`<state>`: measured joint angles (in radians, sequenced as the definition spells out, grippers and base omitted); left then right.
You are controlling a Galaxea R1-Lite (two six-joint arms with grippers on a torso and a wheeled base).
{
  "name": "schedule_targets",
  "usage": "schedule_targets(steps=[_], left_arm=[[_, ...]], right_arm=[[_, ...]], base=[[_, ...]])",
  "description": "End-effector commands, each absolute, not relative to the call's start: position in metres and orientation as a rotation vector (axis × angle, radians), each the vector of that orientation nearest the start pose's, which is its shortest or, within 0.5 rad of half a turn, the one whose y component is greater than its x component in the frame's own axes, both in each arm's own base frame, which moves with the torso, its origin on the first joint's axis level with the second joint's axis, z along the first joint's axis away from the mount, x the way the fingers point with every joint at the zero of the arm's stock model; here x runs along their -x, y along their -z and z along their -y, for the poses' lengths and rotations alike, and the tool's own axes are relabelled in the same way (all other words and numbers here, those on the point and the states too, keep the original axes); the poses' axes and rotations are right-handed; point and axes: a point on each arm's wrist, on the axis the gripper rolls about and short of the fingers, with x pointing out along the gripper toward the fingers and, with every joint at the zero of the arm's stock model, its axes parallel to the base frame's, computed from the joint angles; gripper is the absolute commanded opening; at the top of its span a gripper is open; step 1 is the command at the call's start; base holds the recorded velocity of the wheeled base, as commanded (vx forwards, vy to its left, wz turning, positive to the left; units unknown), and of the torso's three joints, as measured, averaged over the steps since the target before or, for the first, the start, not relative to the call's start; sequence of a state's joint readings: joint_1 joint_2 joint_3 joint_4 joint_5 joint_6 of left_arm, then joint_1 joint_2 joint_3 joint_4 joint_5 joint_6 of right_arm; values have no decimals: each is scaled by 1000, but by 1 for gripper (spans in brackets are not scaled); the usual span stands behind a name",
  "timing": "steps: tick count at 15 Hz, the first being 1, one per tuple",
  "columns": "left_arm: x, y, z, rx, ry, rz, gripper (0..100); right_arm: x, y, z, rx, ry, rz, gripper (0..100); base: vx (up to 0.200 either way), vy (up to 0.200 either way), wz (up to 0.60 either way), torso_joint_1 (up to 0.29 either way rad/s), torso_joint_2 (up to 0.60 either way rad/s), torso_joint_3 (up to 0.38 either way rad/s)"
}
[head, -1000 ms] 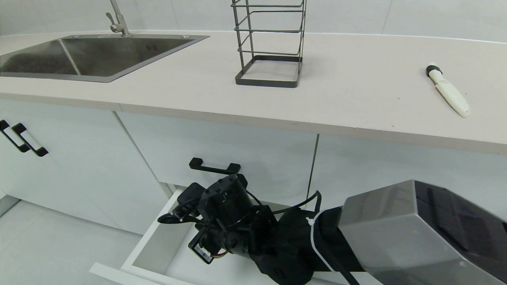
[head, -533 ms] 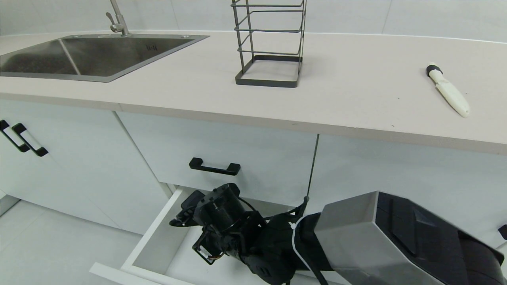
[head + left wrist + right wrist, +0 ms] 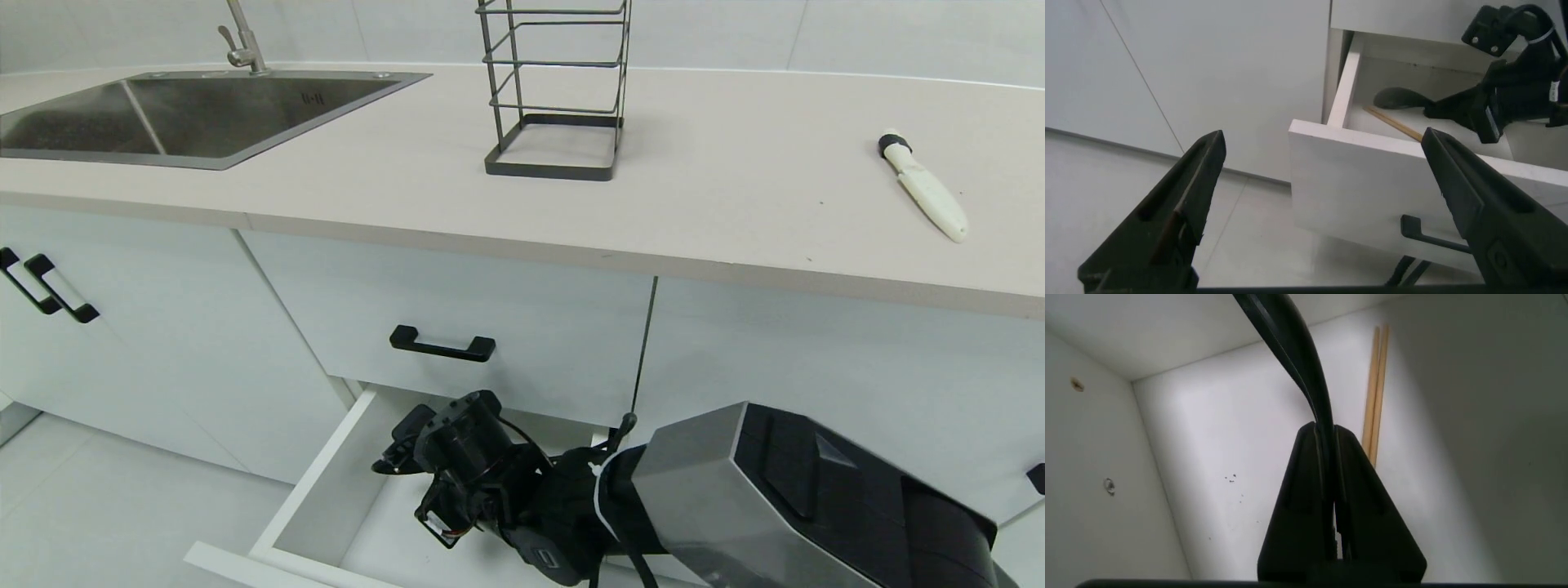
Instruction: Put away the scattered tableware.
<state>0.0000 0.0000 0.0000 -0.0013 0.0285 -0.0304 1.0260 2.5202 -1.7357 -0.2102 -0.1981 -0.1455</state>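
Spoon (image 3: 390, 467) — black, long-handled — is pinched by its handle in the right gripper (image 3: 408, 459), jaws closed right down on it w/ no gap to see in the right wrist view, bowl end sticking out ahead of the fingers. It hangs inside the open drawer (image 3: 318, 482), over the white floor near the drawer's left wall, and I can't tell if the bowl is touching down. Just beside it in the drawer lies a pair of wooden chopsticks (image 3: 1376, 392), flat on the floor, apart from the spoon. The left gripper (image 3: 1323, 163) sits outside the drawer, higher than its front, jaws spread wide, holding nothing. Up on the countertop (image 3: 735, 163) a cream knife (image 3: 922, 188) w/ a black collar lies well off to the right, w/ an empty wire rack (image 3: 555, 90) near the middle and the sink (image 3: 188, 114) at the far left. Step in hand, as I read it: placing the spoon in the drawer. Next move prob. calls for lowering until the spoon rests flat, then opening the jaws and lifting straight out so the fingers don't drag it or knock the chopsticks — after that the knife looks like the one item left on the counter.
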Motion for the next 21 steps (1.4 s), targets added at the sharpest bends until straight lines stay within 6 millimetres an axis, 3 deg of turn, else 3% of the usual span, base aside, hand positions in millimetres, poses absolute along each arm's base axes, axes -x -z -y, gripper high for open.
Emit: schedule_targets(steps=[1,21], left_arm=[[23,-76,-1,31,-29,2,100],[23,-76,-1,31,-29,2,100]], right_arm=[[-268,-41,-432,481,-841,-437,0],[-273,-5,-441,480,-831,-483,0]], base=[[0,0,0,0,0,0],[0,0,0,0,0,0]])
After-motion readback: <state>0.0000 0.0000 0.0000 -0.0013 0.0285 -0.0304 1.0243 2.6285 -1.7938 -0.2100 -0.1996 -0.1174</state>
